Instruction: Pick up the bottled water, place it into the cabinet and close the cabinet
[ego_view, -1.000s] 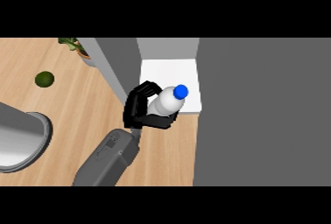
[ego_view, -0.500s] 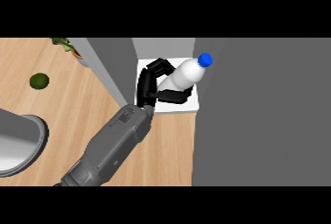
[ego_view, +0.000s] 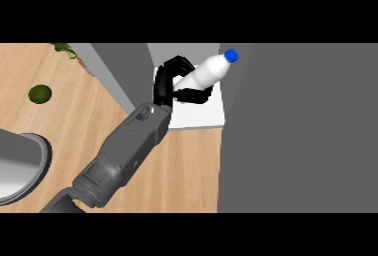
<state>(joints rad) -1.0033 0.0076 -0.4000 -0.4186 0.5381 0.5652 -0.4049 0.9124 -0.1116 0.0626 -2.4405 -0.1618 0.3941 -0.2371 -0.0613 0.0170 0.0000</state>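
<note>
The bottled water (ego_view: 203, 75) is white with a blue cap (ego_view: 231, 54). It is tilted, with the cap pointing up and to the right. My left hand (ego_view: 164, 82) is shut on it from the left, fingers curled over the top and thumb under its lower end. The bottle hangs above the white cabinet floor (ego_view: 198, 116), next to the big grey cabinet panel (ego_view: 295, 130) on the right. The grey forearm (ego_view: 125, 150) comes in from the lower left. My right hand shows nowhere.
A small green round fruit (ego_view: 40, 93) lies on the wooden counter (ego_view: 81, 115) at the left. A large grey round vessel (ego_view: 22, 165) sits at the lower left edge. Green leaves (ego_view: 65, 49) show at the top left beside a grey wall (ego_view: 118, 70).
The left hand has carried the bottle farther away and to the right, over the white cabinet floor. The bottle has tipped so that its cap leans toward the grey panel.
</note>
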